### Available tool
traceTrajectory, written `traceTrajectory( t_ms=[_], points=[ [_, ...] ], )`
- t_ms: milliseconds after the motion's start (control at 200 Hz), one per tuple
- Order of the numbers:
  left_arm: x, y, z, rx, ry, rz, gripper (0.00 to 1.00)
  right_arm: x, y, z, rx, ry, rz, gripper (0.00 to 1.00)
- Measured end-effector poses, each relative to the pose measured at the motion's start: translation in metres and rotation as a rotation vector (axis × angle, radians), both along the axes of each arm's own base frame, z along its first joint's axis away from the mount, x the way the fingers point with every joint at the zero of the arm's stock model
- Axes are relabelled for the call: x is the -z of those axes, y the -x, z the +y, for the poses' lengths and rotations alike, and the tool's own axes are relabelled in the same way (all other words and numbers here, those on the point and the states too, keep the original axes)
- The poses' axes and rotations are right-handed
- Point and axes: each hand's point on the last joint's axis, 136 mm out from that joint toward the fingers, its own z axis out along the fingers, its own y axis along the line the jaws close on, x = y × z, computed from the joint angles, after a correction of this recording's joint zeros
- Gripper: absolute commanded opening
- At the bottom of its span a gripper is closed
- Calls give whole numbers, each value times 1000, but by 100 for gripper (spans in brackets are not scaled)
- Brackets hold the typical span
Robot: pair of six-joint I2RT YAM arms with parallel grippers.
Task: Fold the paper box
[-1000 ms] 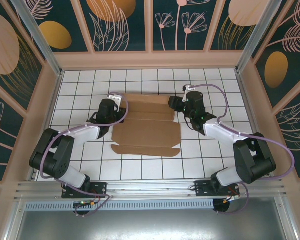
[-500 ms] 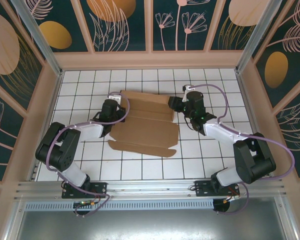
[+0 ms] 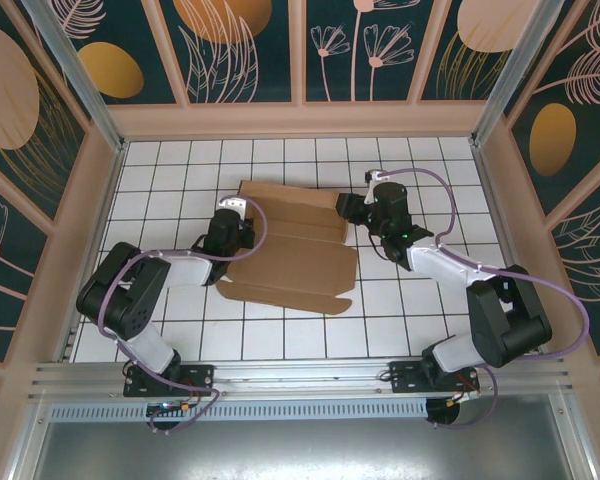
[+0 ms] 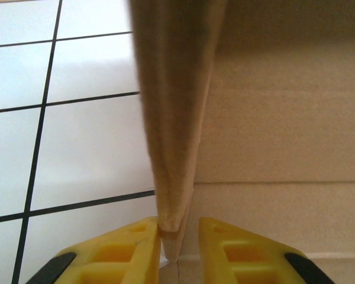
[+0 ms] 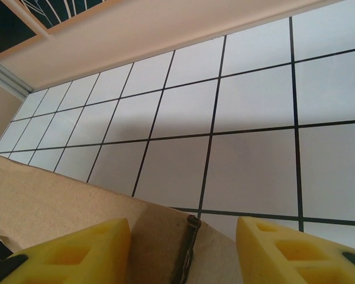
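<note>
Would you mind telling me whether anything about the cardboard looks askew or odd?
The paper box lies skewed against the tile grid, its near edge slanting. Its left flap stands up between the fingers of the left hand. Nothing looks torn.

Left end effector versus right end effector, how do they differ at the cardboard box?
The left end effector holds its yellow fingers narrow around an upright flap of the brown corrugated cardboard paper box. The right end effector holds its fingers wide apart, with a cardboard edge unpinched between them. The left is at the box's left side, the right at its far right corner. Both have yellow fingers.
</note>
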Motion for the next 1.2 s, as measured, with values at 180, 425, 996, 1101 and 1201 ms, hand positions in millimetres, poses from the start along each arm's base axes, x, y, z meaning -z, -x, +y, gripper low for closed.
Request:
traceTrajectory(
  t_ms=[180,425,996,1101,1201],
  points=[
    [-9,0,-9,78,-13,-69,35,0,-1,-2,4,-2,0,51],
    [-13,-6,-11,105,-47,-126,30,0,-2,-3,-1,-7,2,50],
    [-4,-10,-1,59,-52,-164,0,0,-8,2,-5,-1,9,53],
    [-4,-11,0,47,-46,-166,0,1,-8,2,0,5,23,57],
    [-3,-10,2,35,-42,-169,0,2,-8,1,9,3,45,63]
  ],
)
